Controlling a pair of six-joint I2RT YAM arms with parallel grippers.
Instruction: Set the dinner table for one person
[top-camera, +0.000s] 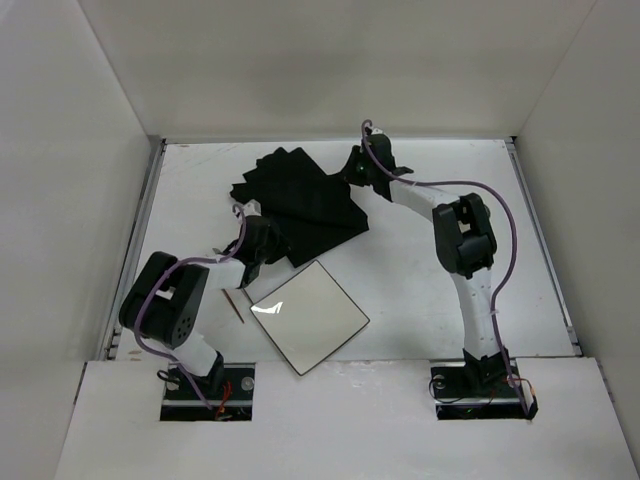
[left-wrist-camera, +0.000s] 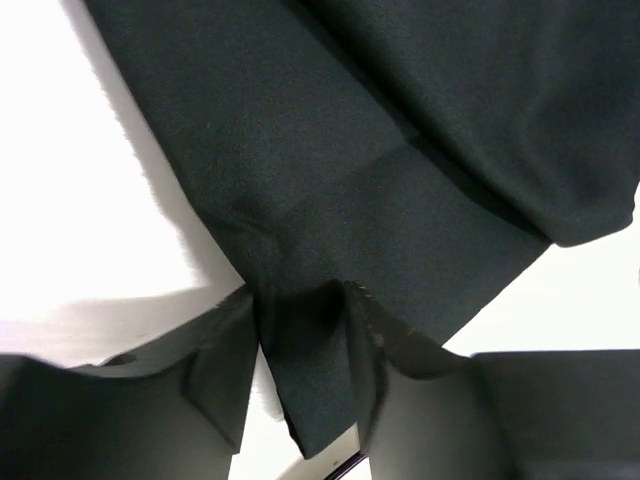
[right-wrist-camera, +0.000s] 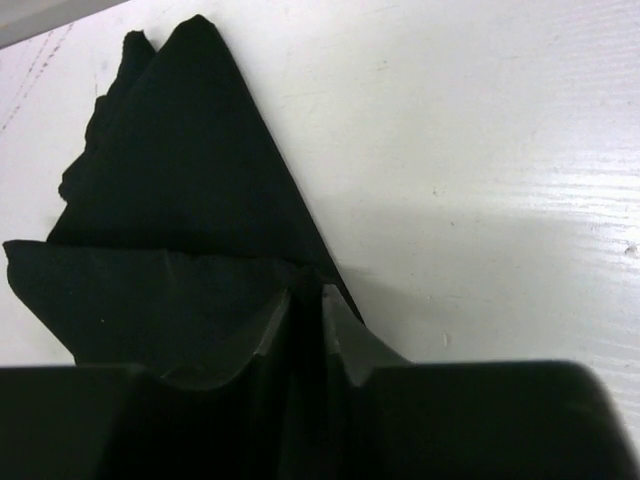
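Observation:
A black cloth mat (top-camera: 305, 200) lies rumpled and partly folded over itself at the back middle of the white dinner table (top-camera: 430, 180). My left gripper (top-camera: 252, 250) is at the mat's near left corner. In the left wrist view that corner of the mat (left-wrist-camera: 350, 150) hangs between the jaws of the left gripper (left-wrist-camera: 298, 300), which are open, with white showing beside one finger. My right gripper (top-camera: 352, 170) is at the mat's far right edge. In the right wrist view the right gripper (right-wrist-camera: 306, 295) is shut on a fold of the mat (right-wrist-camera: 170, 190).
A square white plate (top-camera: 310, 315) sits turned like a diamond near the front, just right of the left arm. A thin brown stick (top-camera: 232, 307) lies left of the plate. White walls close in the table on three sides.

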